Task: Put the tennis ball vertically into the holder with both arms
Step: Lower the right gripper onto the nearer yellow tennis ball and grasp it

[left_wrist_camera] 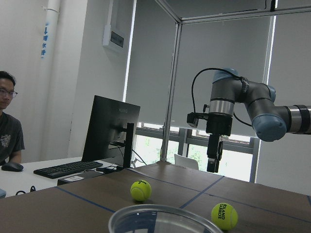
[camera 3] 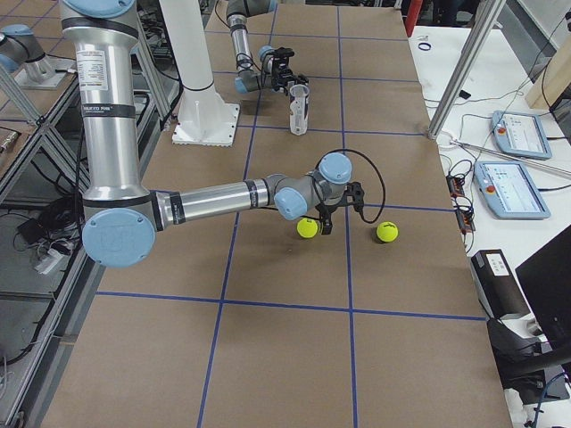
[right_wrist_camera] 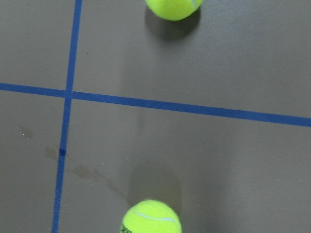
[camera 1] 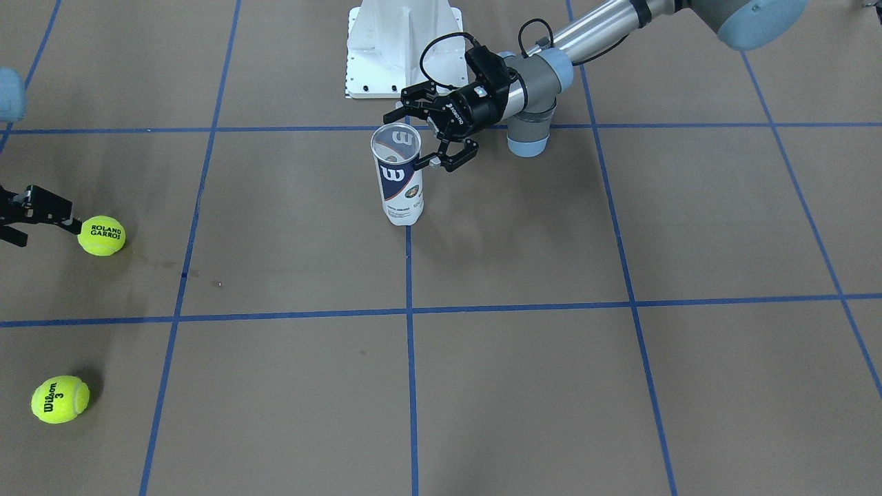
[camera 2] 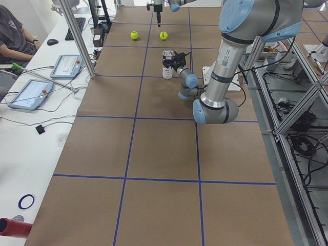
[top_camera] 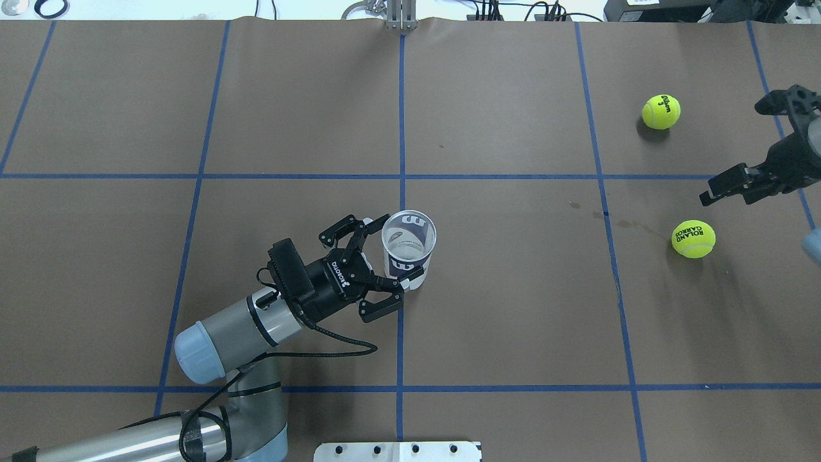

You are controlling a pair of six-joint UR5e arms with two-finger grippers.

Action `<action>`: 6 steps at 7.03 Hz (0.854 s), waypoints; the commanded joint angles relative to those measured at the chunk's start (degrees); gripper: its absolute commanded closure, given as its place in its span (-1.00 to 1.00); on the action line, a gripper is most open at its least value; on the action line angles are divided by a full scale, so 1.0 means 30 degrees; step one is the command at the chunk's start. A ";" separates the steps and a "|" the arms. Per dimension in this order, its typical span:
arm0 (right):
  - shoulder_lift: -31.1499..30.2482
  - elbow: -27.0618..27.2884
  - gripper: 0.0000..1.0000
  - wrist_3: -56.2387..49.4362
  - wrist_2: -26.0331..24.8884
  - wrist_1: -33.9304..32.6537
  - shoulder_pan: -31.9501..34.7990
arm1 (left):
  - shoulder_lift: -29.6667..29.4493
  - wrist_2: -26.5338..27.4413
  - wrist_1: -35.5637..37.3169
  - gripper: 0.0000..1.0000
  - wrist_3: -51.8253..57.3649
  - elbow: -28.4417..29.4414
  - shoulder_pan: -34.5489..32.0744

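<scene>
The holder [camera 1: 397,176] is a clear Wilson can that stands upright near the table's middle with its mouth open and nothing inside; it also shows in the overhead view [top_camera: 408,247]. My left gripper [camera 1: 422,134] is open, level with the can, with fingers spread on either side of it [top_camera: 390,251]. Its rim fills the bottom of the left wrist view [left_wrist_camera: 163,218]. My right gripper [top_camera: 747,154] is open, empty and points down above the table. Just beside it lies the Roland Garros ball [top_camera: 693,239] [camera 1: 101,235] [right_wrist_camera: 150,217]. The Wilson 3 ball [top_camera: 661,111] [camera 1: 60,399] lies farther out.
The white pedestal base [camera 1: 403,48] stands behind the can on the robot's side. Blue tape lines cross the brown table. An operator [camera 2: 13,31] sits at a side desk with tablets [camera 2: 31,94] beyond the table's far edge.
</scene>
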 commanded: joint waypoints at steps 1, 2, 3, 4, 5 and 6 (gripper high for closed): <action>-0.0414 -0.0243 -0.99 0.0503 -0.0884 0.0725 -0.1369 | -0.0008 0.0000 0.0029 -1.00 0.0000 -0.0001 0.0027; -0.0385 -0.0332 -0.99 0.0880 -0.0914 0.0754 -0.1720 | -0.0008 0.0000 0.0000 -1.00 0.0000 -0.0001 0.0028; -0.0385 -0.0419 -0.99 0.0942 -0.1059 0.0754 -0.1869 | -0.0008 0.0000 0.0000 -1.00 0.0000 -0.0001 0.0028; -0.0356 -0.0478 -0.98 0.1174 -0.1235 0.0754 -0.2160 | 0.0021 0.0000 0.0000 -1.00 -0.0029 -0.0001 -0.0001; -0.0356 -0.0479 -0.98 0.1177 -0.1497 0.0754 -0.2337 | 0.0021 0.0000 0.0000 -1.00 -0.0029 -0.0001 0.0027; -0.0356 -0.0537 -0.71 0.1206 -0.1500 0.0725 -0.2426 | 0.0021 0.0000 0.0000 -1.00 -0.0029 -0.0001 0.0028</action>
